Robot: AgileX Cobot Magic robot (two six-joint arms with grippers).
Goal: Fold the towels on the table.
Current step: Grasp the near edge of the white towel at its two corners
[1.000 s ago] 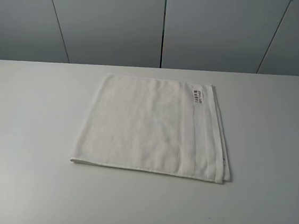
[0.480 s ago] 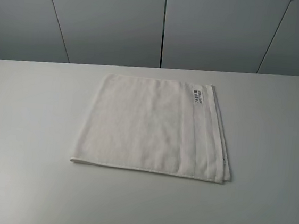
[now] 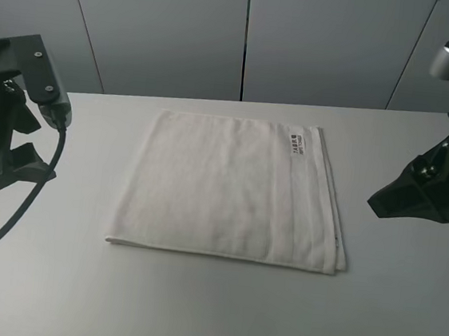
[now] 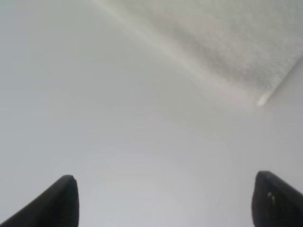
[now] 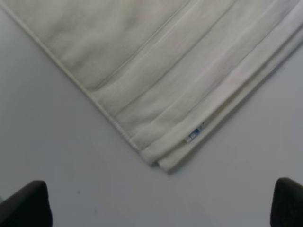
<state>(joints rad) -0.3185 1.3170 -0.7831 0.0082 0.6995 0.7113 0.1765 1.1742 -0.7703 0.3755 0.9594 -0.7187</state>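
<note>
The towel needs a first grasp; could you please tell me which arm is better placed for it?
Probably the right: the right gripper, open, has the towel corner centred ahead of it; the left gripper sees a corner only off to one side.

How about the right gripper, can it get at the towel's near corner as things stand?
Probably yes: the right gripper is open beside the towel, only bare table lies between, and that corner lies flat, uncovered.

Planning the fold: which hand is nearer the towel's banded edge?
The right hand; the band runs along the right side of the towel, the left hand faces its plain side.
</note>
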